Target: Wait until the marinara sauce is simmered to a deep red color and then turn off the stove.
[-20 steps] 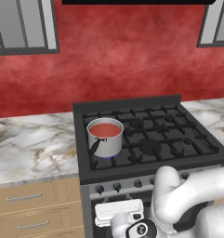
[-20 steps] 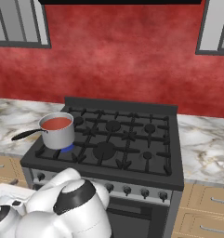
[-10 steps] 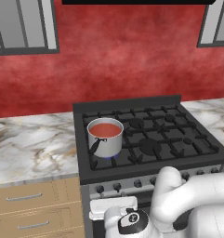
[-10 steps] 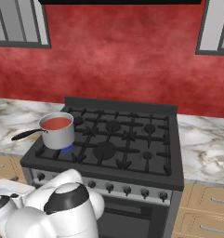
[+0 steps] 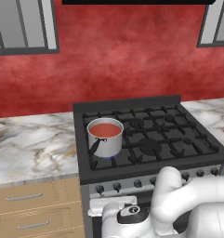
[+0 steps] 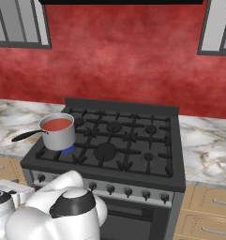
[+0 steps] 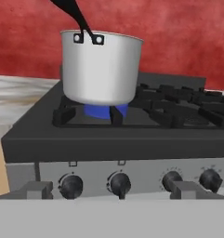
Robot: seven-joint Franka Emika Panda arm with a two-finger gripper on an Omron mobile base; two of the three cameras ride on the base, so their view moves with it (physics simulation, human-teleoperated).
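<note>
A: Marinara sauce (image 5: 105, 129)? 
B: Smooth orange-red disc in a small steel saucepan (image 5: 105, 138), upright on the front-left burner, black handle pointing toward the front.
A: Stove (image 6: 128, 140)?
B: Black gas range, dark grates, silver front strip with dark knobs (image 7: 119, 183). Blue flame (image 7: 105, 110) under the pan, so it's lit.

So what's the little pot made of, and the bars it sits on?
The saucepan looks like brushed steel: pale silver with a soft sheen. Its handle looks like black plastic, though that's uncertain. The grates look like cast iron: matte, dark and chunky.
</note>
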